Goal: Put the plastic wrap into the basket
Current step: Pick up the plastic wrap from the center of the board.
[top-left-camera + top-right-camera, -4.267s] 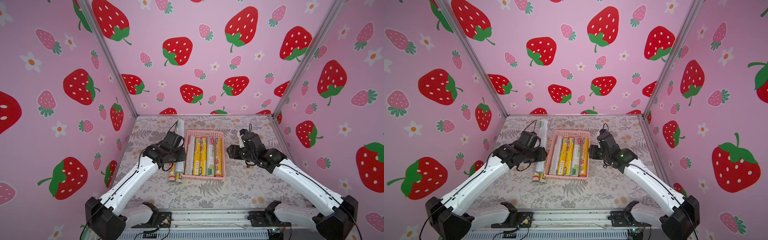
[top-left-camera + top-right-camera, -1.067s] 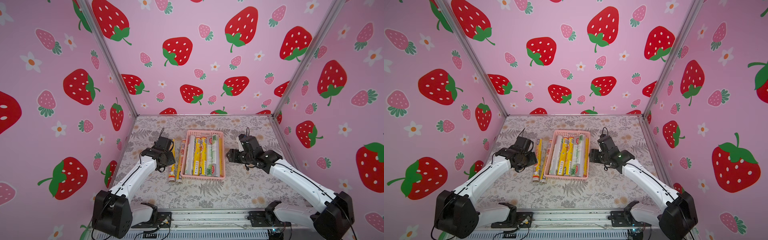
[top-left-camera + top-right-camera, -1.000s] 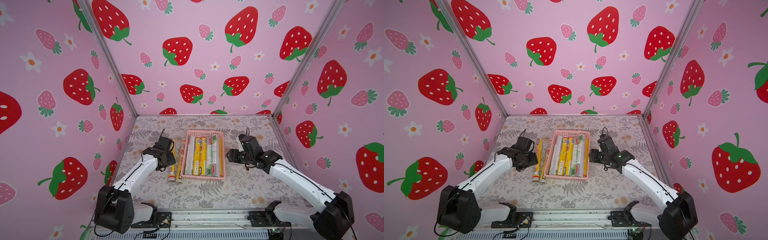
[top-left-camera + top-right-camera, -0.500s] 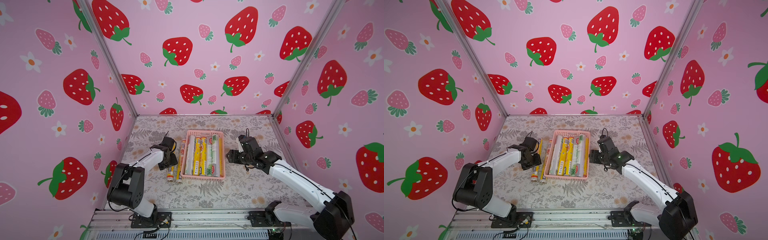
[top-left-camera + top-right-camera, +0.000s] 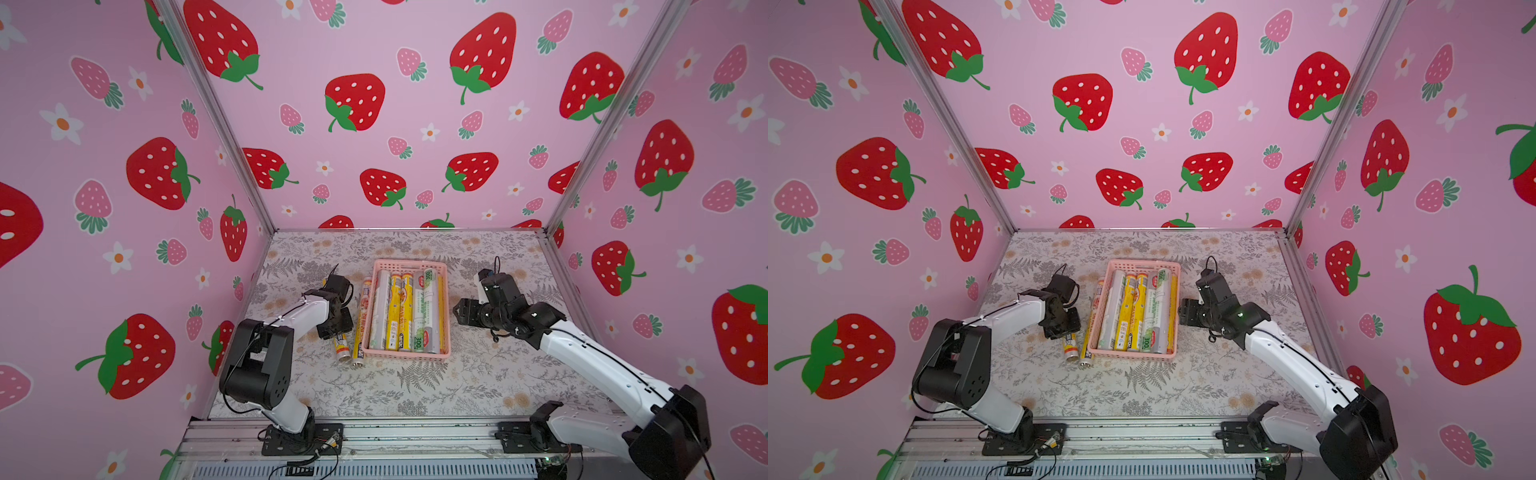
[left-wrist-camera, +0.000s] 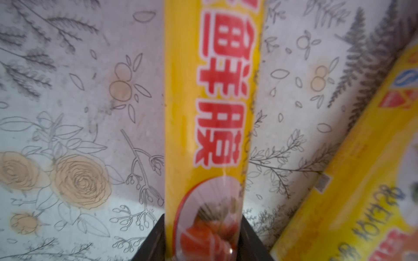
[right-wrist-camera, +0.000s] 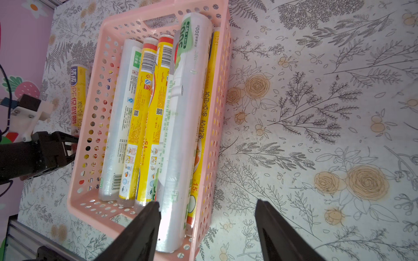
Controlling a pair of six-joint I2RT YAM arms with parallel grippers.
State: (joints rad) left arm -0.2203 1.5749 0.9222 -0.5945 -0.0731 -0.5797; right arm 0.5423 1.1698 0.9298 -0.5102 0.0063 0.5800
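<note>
Just clamped: L claw (image 6: 203,236) tight on long thin yellow plastic-wrap roll (image 6: 212,113), lying on floral tabletop (image 6: 79,113) beside pale-pink perforated plastic basket (image 5: 409,263); prob. ready for lift. R claw (image 7: 207,202) half-open, empty.

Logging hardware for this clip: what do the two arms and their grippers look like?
The left arm and right arm both have white tubular links with bulky black joint housings, and stand on a metal rail. Thin black cables loop above each wrist. The left gripper and right gripper have plain black, tapering fingers.
</note>
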